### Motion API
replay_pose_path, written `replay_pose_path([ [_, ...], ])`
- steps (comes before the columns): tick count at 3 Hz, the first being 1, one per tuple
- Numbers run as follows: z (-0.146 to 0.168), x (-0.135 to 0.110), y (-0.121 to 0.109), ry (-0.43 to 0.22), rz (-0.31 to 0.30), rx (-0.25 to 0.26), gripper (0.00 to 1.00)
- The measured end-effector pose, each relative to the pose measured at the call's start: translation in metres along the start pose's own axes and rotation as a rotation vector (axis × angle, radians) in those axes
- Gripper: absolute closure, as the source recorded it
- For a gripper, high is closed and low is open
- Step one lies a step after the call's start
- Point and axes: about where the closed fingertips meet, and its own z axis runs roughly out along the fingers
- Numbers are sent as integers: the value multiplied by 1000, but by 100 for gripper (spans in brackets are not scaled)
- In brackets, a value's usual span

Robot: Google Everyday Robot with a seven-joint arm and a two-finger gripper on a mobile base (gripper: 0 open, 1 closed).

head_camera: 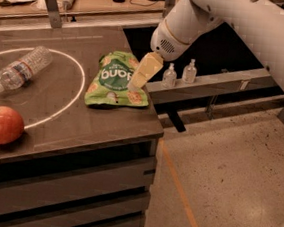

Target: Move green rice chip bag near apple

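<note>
**Claw (pixel 136 82) of pale cream plastic poised over crinkly bright green rice chip bag (pixel 110 77)**

The claw, at the end of the robot's thick white arm (pixel 231 18), hangs tilted down over the upper right edge of the green rice chip bag. It is at or just above the foil. Contact cannot be made out, but the claw is released, not clenched. With the arm reaching in from the right, the slant reads as an approach to pick the bag up from the side nearest the robot.

The bag lies flat and face up near the right rim of the dark grey tabletop (pixel 80 124), just outside a white ring (pixel 79 87) marked on it. A clear plastic water bottle (pixel 20 68) lies on its side within the ring, to the left.

The round, smooth red-orange apple (pixel 1 125) sits at the near left edge, well apart from the bag, so the move looks yet to be made. The likely route crosses the ring's lower arc, in front of the bottle.

Beyond the tabletop, two small clear pump bottles (pixel 169 75) stand on a grey rail (pixel 225 82) just beside the claw. They may be there simply as bench clutter, though a wide swing could catch them.
</note>
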Motion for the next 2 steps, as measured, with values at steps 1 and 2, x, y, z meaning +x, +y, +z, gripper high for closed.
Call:
replay_pose_path([
  [1, 21, -12, 14, 18, -14, 13, 0],
  [2, 48, -8, 22, 54, -18, 43, 0],
])
